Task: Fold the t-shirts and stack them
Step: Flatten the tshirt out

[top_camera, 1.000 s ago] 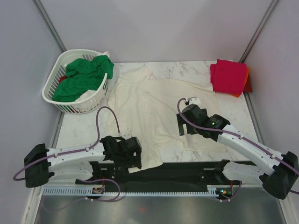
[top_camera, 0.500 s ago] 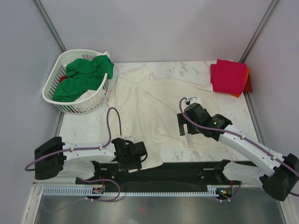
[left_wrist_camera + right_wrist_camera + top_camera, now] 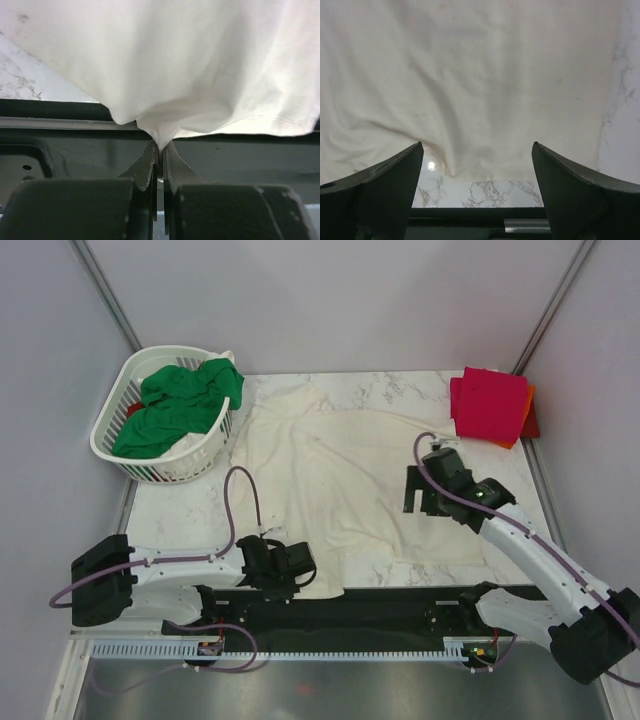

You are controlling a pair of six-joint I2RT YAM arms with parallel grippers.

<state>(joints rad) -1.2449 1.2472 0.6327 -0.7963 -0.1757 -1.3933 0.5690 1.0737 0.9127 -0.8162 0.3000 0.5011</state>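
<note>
A large cream-white t-shirt [image 3: 330, 465] lies spread over the marble table [image 3: 190, 515]. My left gripper [image 3: 303, 570] sits at the table's near edge and is shut on that shirt's near hem. The left wrist view shows a small peak of white cloth [image 3: 165, 125] pinched between the jaws of the left gripper [image 3: 160, 147]. My right gripper [image 3: 413, 492] hovers open over the shirt's right side. In the right wrist view the right gripper [image 3: 477, 146] has its fingers wide apart above the shirt's hem [image 3: 470, 165], with nothing held. A crimson-pink t-shirt [image 3: 488, 405] lies folded on an orange one [image 3: 529, 416] at the back right.
A white slotted laundry basket [image 3: 150, 468] stands at the back left with a bright green t-shirt [image 3: 180, 405] heaped in it. A black rail [image 3: 380, 610] runs along the near edge under both arms. Grey walls close in the table on the left, right and back.
My left gripper moved to the shirt's near hem and closed on it. My right gripper, still open, moved to the right and farther back over the shirt.
</note>
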